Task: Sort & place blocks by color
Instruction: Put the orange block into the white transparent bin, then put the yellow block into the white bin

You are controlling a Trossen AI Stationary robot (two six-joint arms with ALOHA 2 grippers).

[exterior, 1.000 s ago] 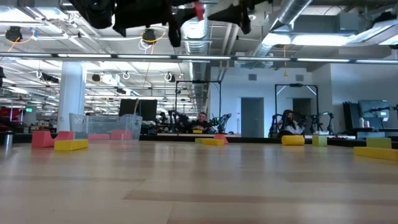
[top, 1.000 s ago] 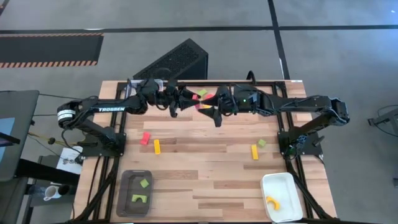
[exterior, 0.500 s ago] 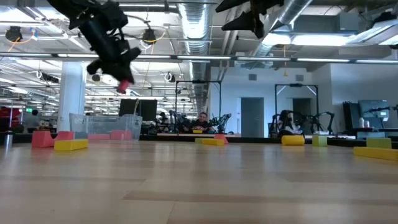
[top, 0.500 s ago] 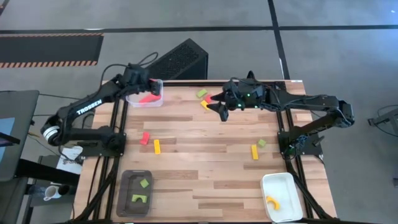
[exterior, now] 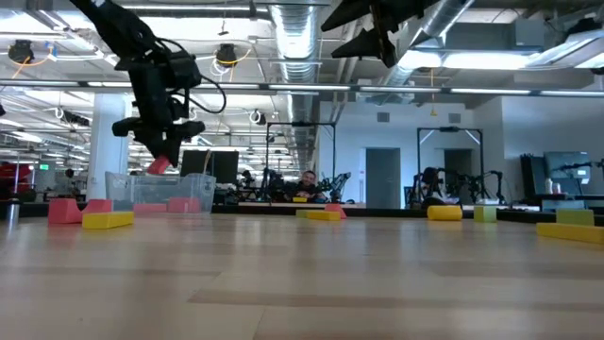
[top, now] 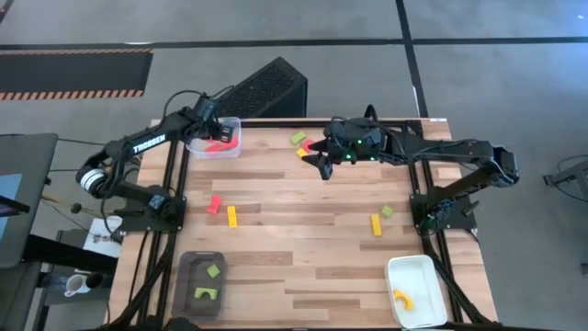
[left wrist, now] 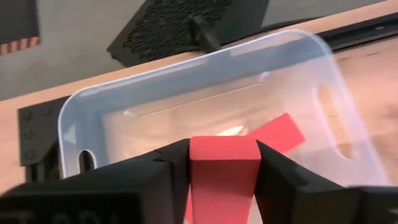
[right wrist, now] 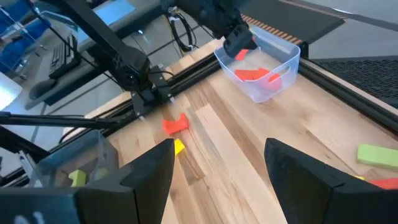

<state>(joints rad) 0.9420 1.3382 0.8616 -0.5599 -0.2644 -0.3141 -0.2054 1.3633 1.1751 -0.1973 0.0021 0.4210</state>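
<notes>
A wooden tabletop made of light planks is seen from above, with a grey floor around it and a black box on the floor past the far edge. Behind the tabletop, a big room with pipes on the ceiling and people sitting far off is seen in the low view.

A clear tray is placed at the far left corner, and flat red blocks are lying in it. A dark grey tray with green blocks in it is kept at the near left corner. A white tray with a yellow piece is kept at the near right corner. A red block and a yellow bar are left side by side toward the left edge. A yellow bar and a green cube are left toward the right edge. A green block and more small pieces are found by the middle of the far edge.

The left hand is held above the clear tray, and a red block is pinched between its fingers. The right hand is held high over the far middle of the tabletop, with its fingers spread and nothing between them.
</notes>
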